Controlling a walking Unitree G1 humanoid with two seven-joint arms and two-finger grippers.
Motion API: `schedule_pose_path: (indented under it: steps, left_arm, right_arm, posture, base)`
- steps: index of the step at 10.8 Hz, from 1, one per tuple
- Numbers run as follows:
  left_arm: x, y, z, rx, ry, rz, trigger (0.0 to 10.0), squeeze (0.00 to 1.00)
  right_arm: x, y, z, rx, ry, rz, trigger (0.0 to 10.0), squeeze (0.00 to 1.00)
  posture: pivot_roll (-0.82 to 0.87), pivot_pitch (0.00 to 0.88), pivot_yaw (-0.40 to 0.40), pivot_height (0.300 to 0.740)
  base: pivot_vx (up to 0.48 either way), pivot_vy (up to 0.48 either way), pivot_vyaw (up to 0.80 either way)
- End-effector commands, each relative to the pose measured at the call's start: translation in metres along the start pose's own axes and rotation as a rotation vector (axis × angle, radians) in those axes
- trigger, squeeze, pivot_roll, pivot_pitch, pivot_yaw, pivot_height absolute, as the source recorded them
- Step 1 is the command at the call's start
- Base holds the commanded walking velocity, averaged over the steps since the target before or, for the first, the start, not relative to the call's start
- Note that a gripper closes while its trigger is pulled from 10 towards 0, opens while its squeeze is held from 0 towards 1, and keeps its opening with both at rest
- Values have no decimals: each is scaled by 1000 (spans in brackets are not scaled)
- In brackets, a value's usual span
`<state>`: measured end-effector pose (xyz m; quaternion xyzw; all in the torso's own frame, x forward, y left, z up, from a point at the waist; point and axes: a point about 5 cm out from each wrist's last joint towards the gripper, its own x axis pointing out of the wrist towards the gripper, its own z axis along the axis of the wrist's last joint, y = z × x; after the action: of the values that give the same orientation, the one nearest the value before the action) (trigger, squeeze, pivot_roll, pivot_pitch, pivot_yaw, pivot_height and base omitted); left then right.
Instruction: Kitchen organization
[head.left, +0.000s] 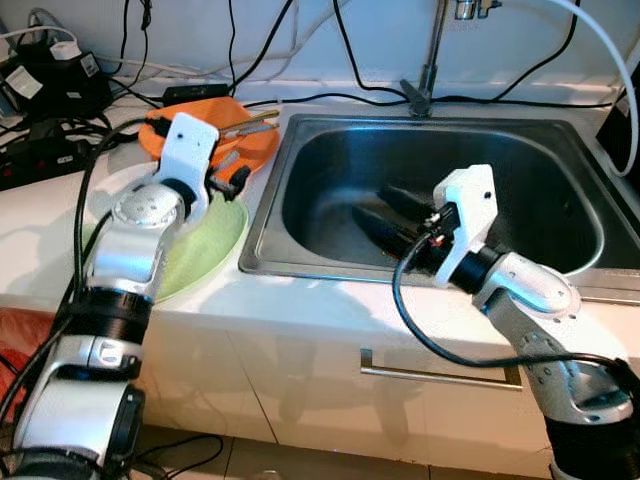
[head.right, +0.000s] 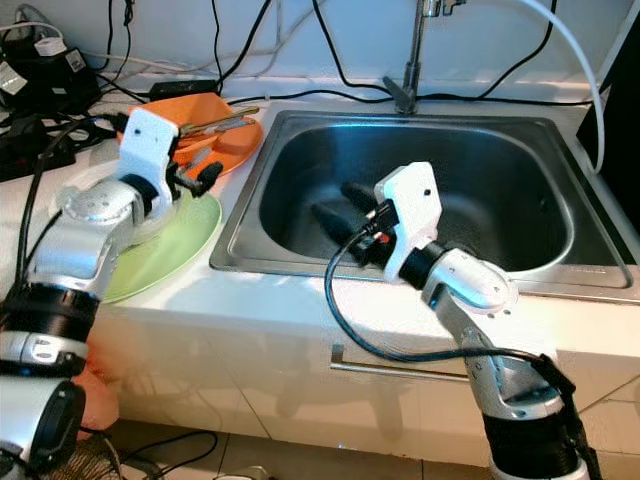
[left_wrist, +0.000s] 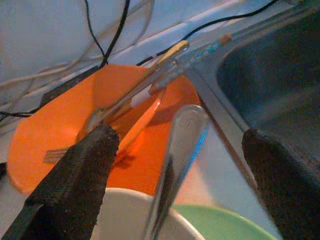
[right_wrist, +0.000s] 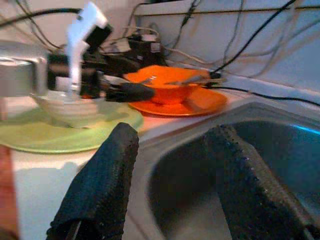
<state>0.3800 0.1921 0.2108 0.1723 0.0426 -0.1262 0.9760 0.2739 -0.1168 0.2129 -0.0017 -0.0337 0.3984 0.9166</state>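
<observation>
Dishes crowd the counter left of the sink (head.left: 300, 140): we judge the green plate (head.left: 215, 245) and orange bowl (left_wrist: 60, 125) stiff and slick, the spoon (left_wrist: 182, 137) light, graspable mid-handle between the empty, wide-open left gripper (left_wrist: 180, 165); the right gripper (right_wrist: 165, 185) hangs open over the basin.

The sink (head.left: 300, 160) is set into the table (head.left: 300, 300) on the right, its tap (head.left: 430, 70) at the far rim. Left of it a plate (head.left: 215, 250) lies near, carrying a bowl (right_wrist: 70, 107). Beyond the plate sits a dish (head.left: 250, 150) with cutlery (left_wrist: 135, 92) in it, cables (head.left: 60, 90) behind.
</observation>
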Motion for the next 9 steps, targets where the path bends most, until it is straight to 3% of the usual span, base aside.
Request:
schedule_pose_path:
  steps: [1, 4, 9]
  left_arm:
    - [1, 2, 3, 34, 7, -25, 10000, 0]
    - [2, 2, 6, 86, 31, -96, 10000, 0]
    - [0, -2, 8, 162, 61, -199, 10000, 0]
  right_arm:
    - [-4, 7, 3, 9, 1, 63, 10000, 0]
    - [-12, 15, -5, 23, 75, 155, 10000, 0]
    - [-13, 18, -6, 2, 99, 177, 10000, 0]
  posture:
    - [137, 48, 84, 740]
    - [137, 48, 79, 740]
    - [138, 46, 78, 740]
  base:
    - [0, 0, 0]
    - [0, 0, 0]
    - [0, 0, 0]
